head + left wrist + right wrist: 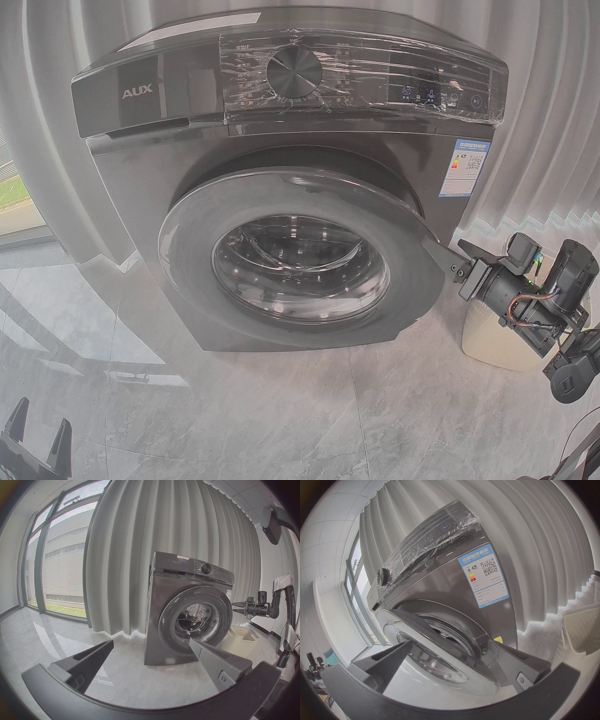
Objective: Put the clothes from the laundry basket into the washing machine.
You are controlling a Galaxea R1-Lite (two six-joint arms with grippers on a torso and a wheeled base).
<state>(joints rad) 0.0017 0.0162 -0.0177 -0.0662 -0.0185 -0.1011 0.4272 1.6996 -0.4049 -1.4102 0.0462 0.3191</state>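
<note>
R gripper (450, 644) spread, door (294, 187) rim btwn fingers at door's 3 o'clock; R arm nearer; L gripper (44, 412) spread, 8 o'clock, well apart

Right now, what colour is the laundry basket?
The laundry basket is cream with perforated walls; best seen in the right wrist view.

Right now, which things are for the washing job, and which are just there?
For the job: washing machine; its door, standing ajar; cream laundry basket beside the machine; right gripper, open at the door's edge.

Just there: curtain; window; tiled floor.
</note>
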